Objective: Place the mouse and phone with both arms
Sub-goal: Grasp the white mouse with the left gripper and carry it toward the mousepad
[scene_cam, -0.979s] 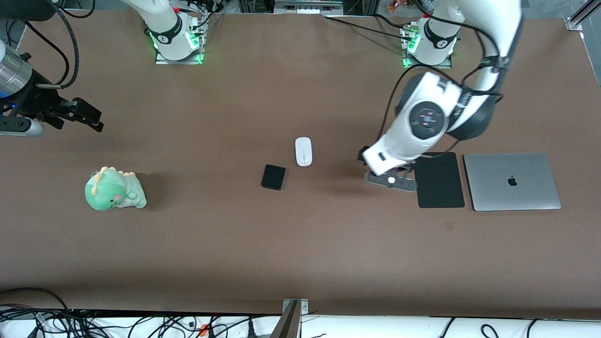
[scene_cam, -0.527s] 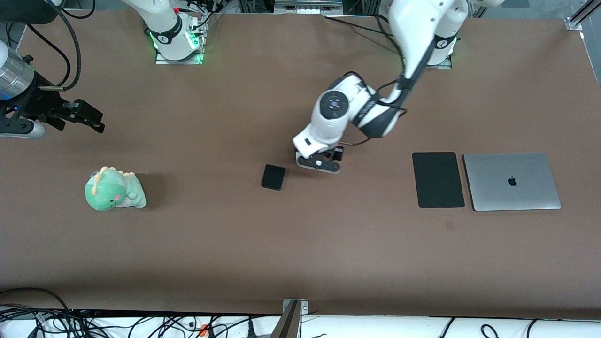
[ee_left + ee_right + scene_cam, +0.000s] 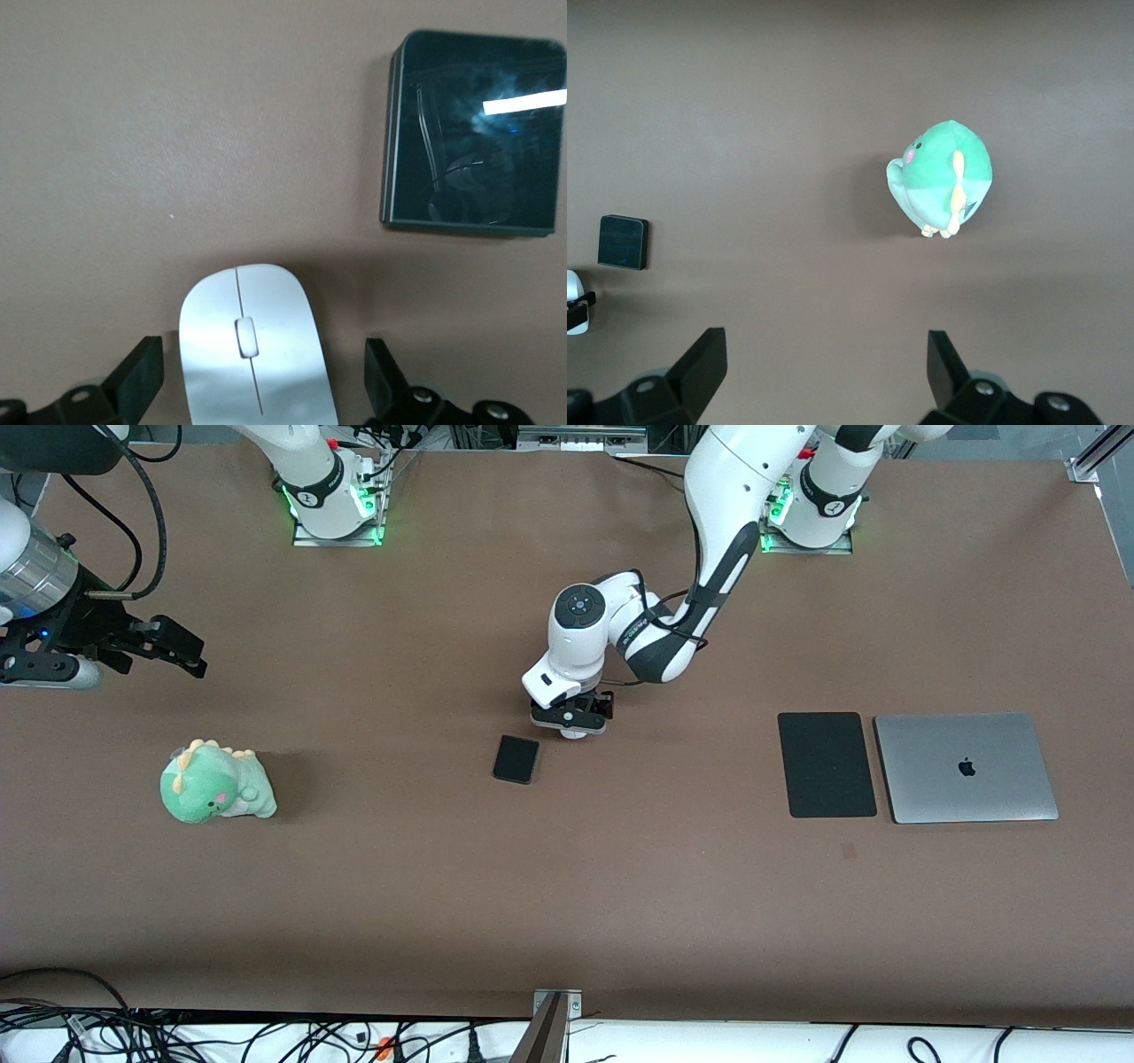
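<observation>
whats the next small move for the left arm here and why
Probably lower the left gripper straight down and close on the mouse. In the left wrist view its open fingers already stand either side of the mouse, which lies flat on the table beside the phone. The right gripper waits, open, above the table near the plush dinosaur.

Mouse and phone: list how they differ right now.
The mouse is white and oval; the phone is black, nearly square, with rounded corners. The mouse has a rounded top with a thin grey line down its middle; the phone is a flat, reflective slab. The mouse lies between the open fingers of the left gripper; the phone lies beside it with no gripper over it. Both rest on the brown table.
</observation>
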You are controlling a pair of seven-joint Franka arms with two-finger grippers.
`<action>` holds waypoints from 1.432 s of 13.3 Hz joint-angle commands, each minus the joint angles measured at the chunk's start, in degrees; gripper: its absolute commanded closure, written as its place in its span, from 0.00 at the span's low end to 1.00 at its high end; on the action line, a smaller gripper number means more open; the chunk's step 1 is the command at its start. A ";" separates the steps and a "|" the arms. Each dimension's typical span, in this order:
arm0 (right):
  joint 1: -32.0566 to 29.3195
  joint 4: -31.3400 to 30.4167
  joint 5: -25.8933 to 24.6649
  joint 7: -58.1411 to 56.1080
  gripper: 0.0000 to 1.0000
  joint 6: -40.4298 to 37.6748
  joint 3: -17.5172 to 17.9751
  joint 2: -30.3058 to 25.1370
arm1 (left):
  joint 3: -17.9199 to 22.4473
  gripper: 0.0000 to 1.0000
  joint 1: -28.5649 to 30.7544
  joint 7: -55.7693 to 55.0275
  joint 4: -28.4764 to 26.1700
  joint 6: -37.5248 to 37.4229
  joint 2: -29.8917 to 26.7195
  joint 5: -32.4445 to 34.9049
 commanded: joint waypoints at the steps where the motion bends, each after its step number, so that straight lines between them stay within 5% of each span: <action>1: 0.57 1.12 0.23 -0.94 0.00 -0.67 0.02 0.41 | 0.79 0.18 -1.05 -1.89 1.02 -0.50 0.62 1.82; 2: 0.57 1.12 0.23 -0.34 0.00 -0.67 0.02 0.41 | 0.79 0.51 -0.96 -1.80 1.19 -0.59 0.44 1.82; 3: 0.48 1.20 0.23 -0.85 0.00 -0.32 0.02 0.94 | 0.79 0.71 -0.70 -1.80 1.28 -1.29 0.18 1.82; 4: 0.74 1.20 0.32 -0.94 0.00 -0.32 0.02 1.20 | 0.79 0.78 -0.35 -1.63 1.54 -3.64 -0.52 1.82; 7: 1.53 1.12 0.23 -1.30 0.00 -1.02 0.02 4.09 | 0.79 0.79 2.71 2.30 4.60 -17.76 -5.69 1.73; 12: 4.25 0.86 0.41 -1.56 0.00 -1.30 0.10 9.37 | 0.08 0.77 13.69 23.64 16.12 -40.55 -9.13 -2.03; 19: 18.22 -0.03 4.89 23.54 0.00 17.66 0.45 22.10 | 0.08 0.74 31.36 39.22 11.93 -44.98 -12.30 -3.19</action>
